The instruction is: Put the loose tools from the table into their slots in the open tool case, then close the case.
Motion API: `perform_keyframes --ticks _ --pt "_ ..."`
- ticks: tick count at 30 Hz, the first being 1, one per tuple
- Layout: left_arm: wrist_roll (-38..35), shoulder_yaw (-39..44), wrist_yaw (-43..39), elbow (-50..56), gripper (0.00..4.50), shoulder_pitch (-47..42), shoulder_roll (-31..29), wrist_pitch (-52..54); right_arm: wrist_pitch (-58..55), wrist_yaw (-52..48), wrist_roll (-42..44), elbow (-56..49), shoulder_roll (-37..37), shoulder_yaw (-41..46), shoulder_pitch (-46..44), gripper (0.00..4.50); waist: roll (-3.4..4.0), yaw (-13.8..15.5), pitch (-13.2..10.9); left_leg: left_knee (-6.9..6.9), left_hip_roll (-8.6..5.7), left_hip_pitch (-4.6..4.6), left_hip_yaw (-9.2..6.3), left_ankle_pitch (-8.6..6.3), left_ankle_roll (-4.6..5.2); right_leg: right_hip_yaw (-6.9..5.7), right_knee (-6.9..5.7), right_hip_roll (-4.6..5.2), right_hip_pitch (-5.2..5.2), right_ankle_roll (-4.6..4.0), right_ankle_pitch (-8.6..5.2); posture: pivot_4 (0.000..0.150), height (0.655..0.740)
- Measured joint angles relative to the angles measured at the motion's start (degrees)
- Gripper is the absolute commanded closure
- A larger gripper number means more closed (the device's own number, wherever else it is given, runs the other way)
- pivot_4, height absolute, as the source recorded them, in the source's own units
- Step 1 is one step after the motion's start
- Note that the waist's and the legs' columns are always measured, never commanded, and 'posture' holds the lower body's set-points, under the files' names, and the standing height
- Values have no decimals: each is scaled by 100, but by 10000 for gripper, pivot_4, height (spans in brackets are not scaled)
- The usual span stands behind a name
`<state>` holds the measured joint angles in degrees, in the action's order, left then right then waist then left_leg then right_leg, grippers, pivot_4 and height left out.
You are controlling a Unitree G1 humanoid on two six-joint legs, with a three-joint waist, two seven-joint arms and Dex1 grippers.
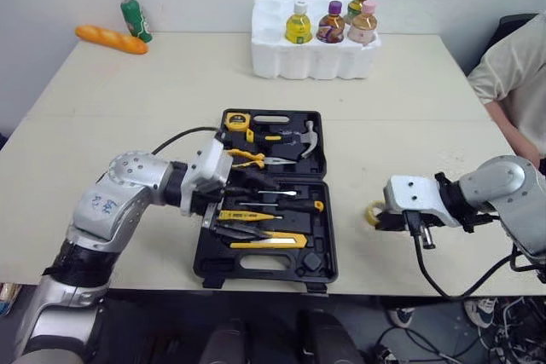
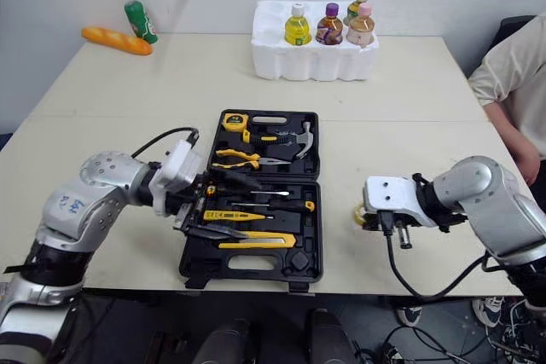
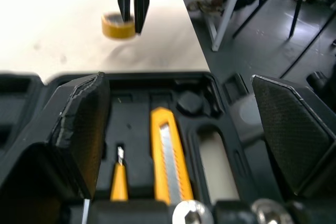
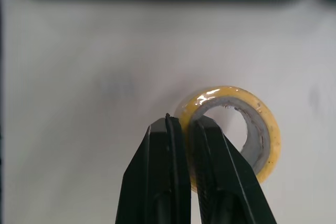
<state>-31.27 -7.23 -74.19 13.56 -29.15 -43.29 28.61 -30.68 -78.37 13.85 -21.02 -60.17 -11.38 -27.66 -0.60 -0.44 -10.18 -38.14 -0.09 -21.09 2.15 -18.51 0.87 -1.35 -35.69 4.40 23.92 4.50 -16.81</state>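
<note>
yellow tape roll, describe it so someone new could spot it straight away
On the pale table, find the open black tool case near the front edge. Just right of it, on bare tabletop, sits the yellow tape roll, its wall pinched by the right pincer. Unlike the long yellow-handled tools inside the case, it is a small ring outside it.

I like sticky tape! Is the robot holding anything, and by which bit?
The right gripper pinches the yellow tape roll by its wall, one finger apparently inside the hole, one outside. The left gripper is open above the tool case, holding nothing.
</note>
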Motion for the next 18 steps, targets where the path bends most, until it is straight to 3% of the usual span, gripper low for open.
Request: perform_keyframes --ticks 5,12,18 --pt "41 -18 -221 198 0 332 -302 -67 -876 292 760 -1137 520 -153 -98 44590 0 65 -1 1 -7 -9 -11 -10 12 -10 9 16 -1 -5 -2 1500 7367" --pt "152 -60 -354 208 0 288 -497 -112 -632 546 254 -1142 681 -1104 127 44590 0 34 0 0 -15 -15 -9 -18 26 -4 19 19 -1 -4 -2 1500 7367" --pt "157 -49 -309 340 0 329 -536 -47 -361 518 56 -1090 632 -1288 230 44590 -1 25 0 -4 -14 -10 -8 -21 32 -3 9 17 -2 -4 -2 1500 7367"
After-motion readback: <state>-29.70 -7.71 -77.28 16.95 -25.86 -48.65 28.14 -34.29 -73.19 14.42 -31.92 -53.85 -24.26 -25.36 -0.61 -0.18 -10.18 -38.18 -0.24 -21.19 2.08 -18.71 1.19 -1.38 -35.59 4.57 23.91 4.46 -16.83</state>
